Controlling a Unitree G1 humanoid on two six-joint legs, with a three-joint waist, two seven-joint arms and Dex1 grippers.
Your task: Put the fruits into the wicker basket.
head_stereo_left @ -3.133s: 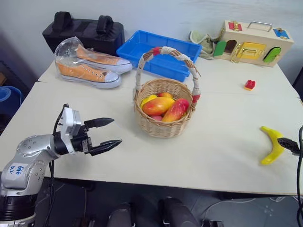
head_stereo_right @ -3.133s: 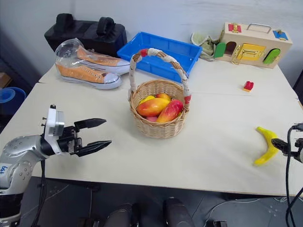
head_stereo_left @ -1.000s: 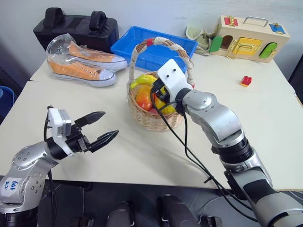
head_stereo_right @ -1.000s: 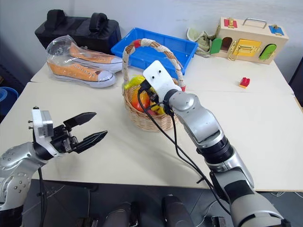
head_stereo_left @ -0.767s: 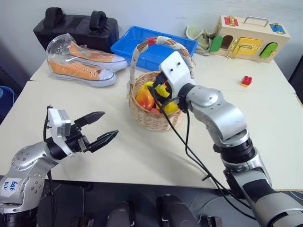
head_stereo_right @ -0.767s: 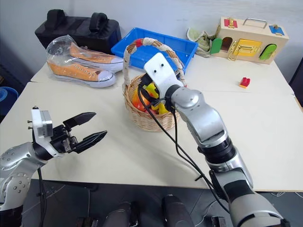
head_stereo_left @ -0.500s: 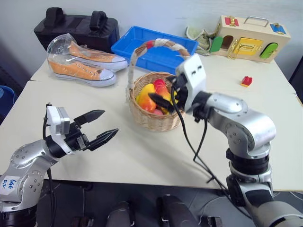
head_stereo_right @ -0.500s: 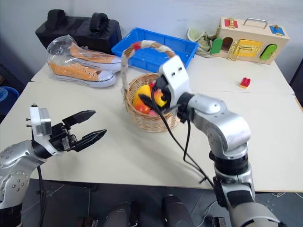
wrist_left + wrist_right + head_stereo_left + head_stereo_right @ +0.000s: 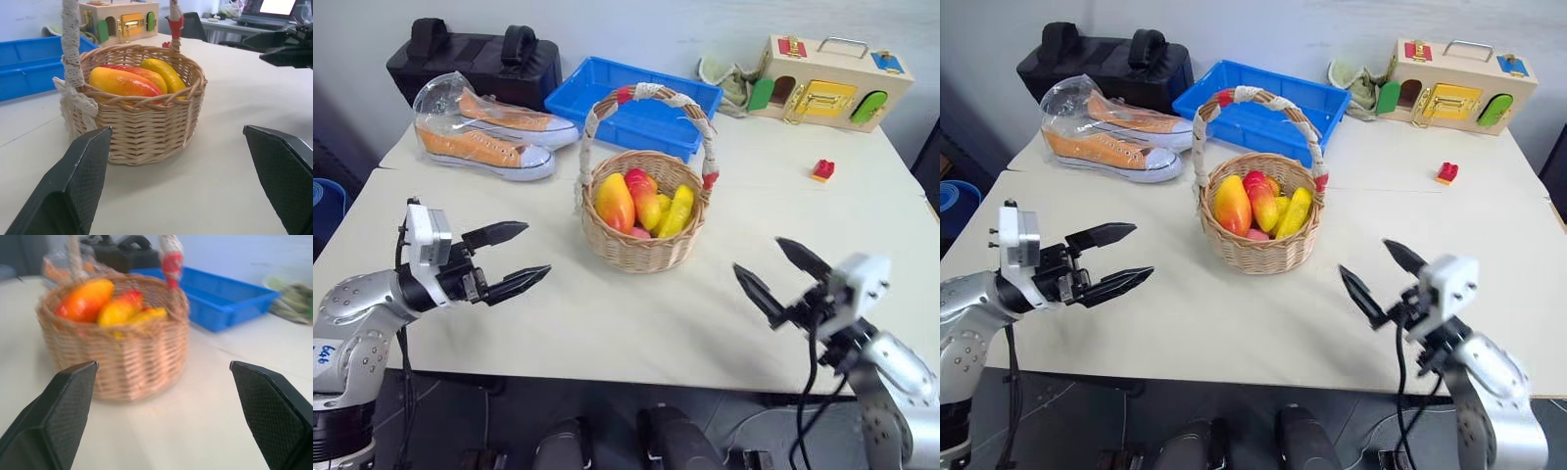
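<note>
I count one wicker basket (image 9: pixel 643 227) mid-table, holding one banana (image 9: pixel 674 211) and at least three mangoes (image 9: pixel 615 201); a reddish piece low in the pile is too buried for me to identify. My left gripper (image 9: pixel 514 257) hovers left of the basket, jaws spread and empty. My right gripper (image 9: pixel 780 275) hangs near the table's front edge, jaws spread wide, empty. Behind sit two orange sneakers (image 9: pixel 484 149), one blue tray (image 9: pixel 607 90), one red brick (image 9: pixel 822 169).

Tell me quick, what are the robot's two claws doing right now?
Left gripper: open, holding nothing.
Right gripper: open, holding nothing.
</note>
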